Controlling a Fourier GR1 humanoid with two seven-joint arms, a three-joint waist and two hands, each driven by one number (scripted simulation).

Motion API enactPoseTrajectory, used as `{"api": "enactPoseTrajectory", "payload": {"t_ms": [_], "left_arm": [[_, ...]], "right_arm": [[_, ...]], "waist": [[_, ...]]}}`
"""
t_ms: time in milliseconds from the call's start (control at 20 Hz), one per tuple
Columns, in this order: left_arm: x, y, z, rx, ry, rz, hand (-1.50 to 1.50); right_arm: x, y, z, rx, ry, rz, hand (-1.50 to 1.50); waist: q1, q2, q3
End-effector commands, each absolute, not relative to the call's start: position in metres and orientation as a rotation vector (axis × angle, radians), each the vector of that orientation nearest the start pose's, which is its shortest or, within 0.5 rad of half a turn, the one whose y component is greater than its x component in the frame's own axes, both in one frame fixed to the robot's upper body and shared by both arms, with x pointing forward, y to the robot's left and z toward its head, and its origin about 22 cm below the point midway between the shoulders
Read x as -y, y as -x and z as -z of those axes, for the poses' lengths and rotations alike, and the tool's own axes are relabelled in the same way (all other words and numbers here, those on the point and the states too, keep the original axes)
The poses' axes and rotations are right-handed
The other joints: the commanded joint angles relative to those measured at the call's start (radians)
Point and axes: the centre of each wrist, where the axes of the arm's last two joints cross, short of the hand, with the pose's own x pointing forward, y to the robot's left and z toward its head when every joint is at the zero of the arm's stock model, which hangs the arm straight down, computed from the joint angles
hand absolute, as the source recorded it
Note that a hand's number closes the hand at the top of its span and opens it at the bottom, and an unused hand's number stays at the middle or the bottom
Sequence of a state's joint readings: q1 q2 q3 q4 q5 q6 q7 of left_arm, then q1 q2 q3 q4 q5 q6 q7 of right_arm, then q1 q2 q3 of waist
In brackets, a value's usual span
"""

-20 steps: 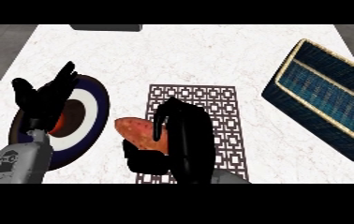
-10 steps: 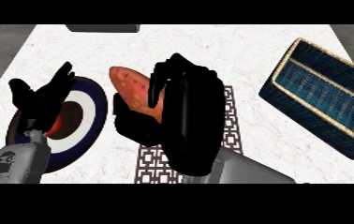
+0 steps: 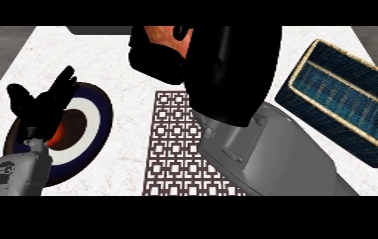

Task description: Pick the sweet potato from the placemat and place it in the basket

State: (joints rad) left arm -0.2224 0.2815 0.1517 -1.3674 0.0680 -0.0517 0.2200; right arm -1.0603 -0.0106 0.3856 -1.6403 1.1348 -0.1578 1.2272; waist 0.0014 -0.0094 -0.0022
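Grey left forearm (image 3: 18, 175), nearest and left of the placemat (image 3: 177, 148), bears a small dark mark, too small to read. Placemat: flat rectangle, brown lattice of square frets, on the white marbled counter (image 3: 96, 58). Left of the placemat, a round plate (image 3: 100, 128) with 3 rings, navy, white and red-brown. Over it is the left hand (image 3: 44, 105), fingers straight, spread, pointing up. Right of the placemat, a rectangular basket (image 3: 332, 95), dark blue weave, tan rim. Beyond the placemat's far edge, the right hand (image 3: 221, 68), fingers curled round the orange, rough-skinned sweet potato (image 3: 164, 37).
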Motion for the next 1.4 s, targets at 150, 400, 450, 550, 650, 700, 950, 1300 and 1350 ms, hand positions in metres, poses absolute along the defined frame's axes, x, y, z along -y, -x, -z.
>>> {"api": "enactPoseTrajectory", "payload": {"t_ms": [150,400,450,550,650,700,950,1300,1350], "left_arm": [[-0.317,-0.291,-0.042,1.387,-0.197,0.084,0.00],[-0.323,-0.289,-0.034,1.372,-0.195,0.068,0.00],[-0.307,-0.290,-0.036,1.379,-0.189,0.076,0.00],[-0.332,-0.301,-0.049,1.377,-0.213,0.058,0.00],[-0.325,-0.288,-0.037,1.400,-0.218,0.058,0.00],[-0.318,-0.280,-0.029,1.365,-0.179,0.069,0.00],[-0.328,-0.301,-0.048,1.376,-0.194,0.054,0.00],[-0.329,-0.294,-0.049,1.394,-0.193,0.060,0.00],[-0.306,-0.294,-0.038,1.378,-0.203,0.054,0.00]], "right_arm": [[0.037,-0.308,-0.321,1.489,1.210,-0.056,1.50],[0.071,-0.330,-0.334,1.420,1.357,-0.043,1.50],[0.075,-0.334,-0.332,1.386,1.366,-0.020,1.50],[0.092,-0.328,-0.336,1.379,1.366,-0.003,1.50],[0.112,-0.335,-0.323,1.350,1.389,-0.011,1.50],[0.126,-0.331,-0.329,1.342,1.373,-0.007,1.50],[0.180,-0.324,-0.311,1.349,1.393,-0.058,1.50],[0.208,-0.312,-0.267,1.354,1.363,0.027,1.50],[0.212,-0.316,-0.267,1.358,1.348,0.041,1.50]], "waist": [[0.001,0.001,0.001],[-0.009,0.006,0.001],[-0.008,0.004,0.002],[-0.020,0.004,0.002],[-0.012,0.005,0.002],[-0.011,0.002,0.002],[-0.022,0.006,0.003],[-0.005,0.008,0.002],[-0.003,0.009,0.002]]}}
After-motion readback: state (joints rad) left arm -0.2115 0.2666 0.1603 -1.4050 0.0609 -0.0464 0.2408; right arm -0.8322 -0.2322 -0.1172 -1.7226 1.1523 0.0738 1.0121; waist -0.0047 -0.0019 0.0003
